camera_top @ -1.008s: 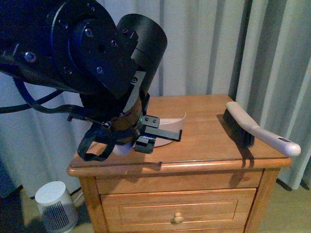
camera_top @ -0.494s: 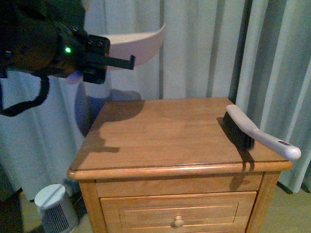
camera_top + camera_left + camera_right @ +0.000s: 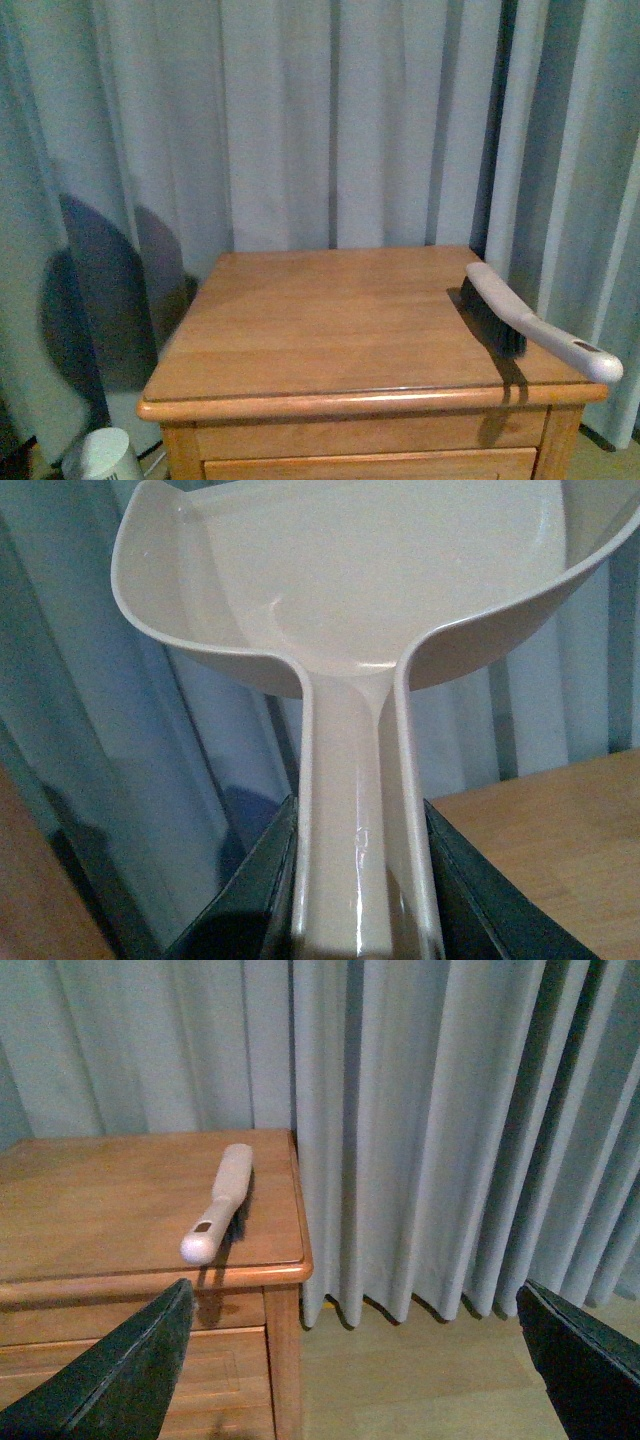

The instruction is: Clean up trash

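Within left end effector (image 3: 362,880), dustpan (image 3: 360,570)

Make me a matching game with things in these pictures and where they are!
1 dustpan
2 brush
3 right gripper
4 white round device

A open, holding nothing
B on the floor by the nightstand
C clamped in the left gripper
D lying on the nightstand top

Pairs: 1-C, 2-D, 3-A, 4-B

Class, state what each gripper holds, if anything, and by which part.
The left gripper holds the dustpan by its handle; the right gripper is open and holds nothing.
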Available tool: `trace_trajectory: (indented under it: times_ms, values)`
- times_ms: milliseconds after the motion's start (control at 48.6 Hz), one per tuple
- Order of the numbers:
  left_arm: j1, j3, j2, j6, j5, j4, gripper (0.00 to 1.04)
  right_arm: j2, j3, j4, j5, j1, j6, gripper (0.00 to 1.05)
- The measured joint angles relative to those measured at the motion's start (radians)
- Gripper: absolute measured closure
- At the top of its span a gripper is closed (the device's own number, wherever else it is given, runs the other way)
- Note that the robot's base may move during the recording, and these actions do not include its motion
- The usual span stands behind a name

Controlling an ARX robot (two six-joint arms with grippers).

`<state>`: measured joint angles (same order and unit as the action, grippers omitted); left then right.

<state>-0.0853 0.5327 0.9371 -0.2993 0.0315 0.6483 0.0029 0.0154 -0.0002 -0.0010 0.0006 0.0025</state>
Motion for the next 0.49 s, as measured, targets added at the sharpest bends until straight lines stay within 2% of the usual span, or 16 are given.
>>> trace_trajectory:
  times_ms: [123, 206, 268, 350, 494]
  values:
    - [0.121, -0.090, -0.186, 0.042, 0.119, -0.072, 0.76, 0.000, 0.000, 0.000, 0.000, 0.000, 0.000, 0.07]
    - [0.238, -0.153, -0.333, 0.092, 0.246, -0.156, 0.76, 0.000, 0.000, 0.000, 0.000, 0.000, 0.000, 0.07]
    - [0.292, -0.180, -0.398, 0.107, 0.297, -0.189, 0.76, 0.000, 0.000, 0.000, 0.000, 0.000, 0.000, 0.07]
    - [0.393, -0.210, -0.492, 0.151, 0.415, -0.243, 0.76, 0.000, 0.000, 0.000, 0.000, 0.000, 0.000, 0.07]
    - [0.568, -0.250, -0.598, 0.221, 0.592, -0.274, 0.76, 0.000, 0.000, 0.000, 0.000, 0.000, 0.000, 0.07]
